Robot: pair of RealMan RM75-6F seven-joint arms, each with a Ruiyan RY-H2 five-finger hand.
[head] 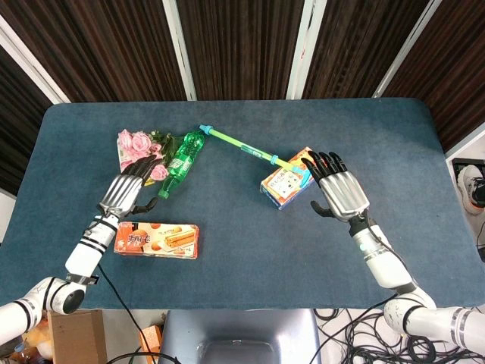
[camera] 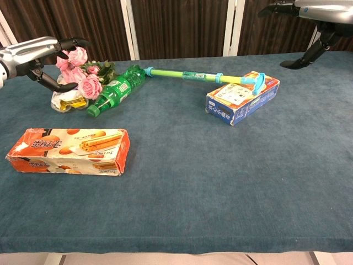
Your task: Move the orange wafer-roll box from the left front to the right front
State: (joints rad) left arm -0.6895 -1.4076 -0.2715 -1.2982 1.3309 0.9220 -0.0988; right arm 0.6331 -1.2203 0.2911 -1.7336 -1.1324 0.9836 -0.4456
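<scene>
The wafer-roll box [head: 157, 239] lies flat at the left front of the blue table [head: 250, 250], long side facing the front edge, its orange top printed with pictures of wafer rolls; nothing touches it. Just behind and above it in the head view, the left hand [head: 125, 189] hangs over the table with its palm down, its fingers a little apart and slightly curled, holding nothing; the chest view shows the same hand [camera: 41, 55] raised clear of the cloth, its dark fingertips reaching toward the flowers. Those pink flowers [head: 138, 145], in a clear wrapper, lie at the left rear of the table, and a green plastic bottle [head: 182, 159] lies on its side right beside them, its cap pointing to the front left. From the bottle's base a long green and yellow stick with a light blue head [head: 246, 148] runs toward the right, and its far end rests on a blue and orange carton [head: 289, 180] that sits near the middle of the table, turned at an angle. Further right, the right hand [head: 339, 189] hovers with its fingers stretched out and spread, palm down, empty, its fingertips just over the carton's right end in the head view; in the chest view it [camera: 300, 8] sits high at the upper edge, well above the table.
</scene>
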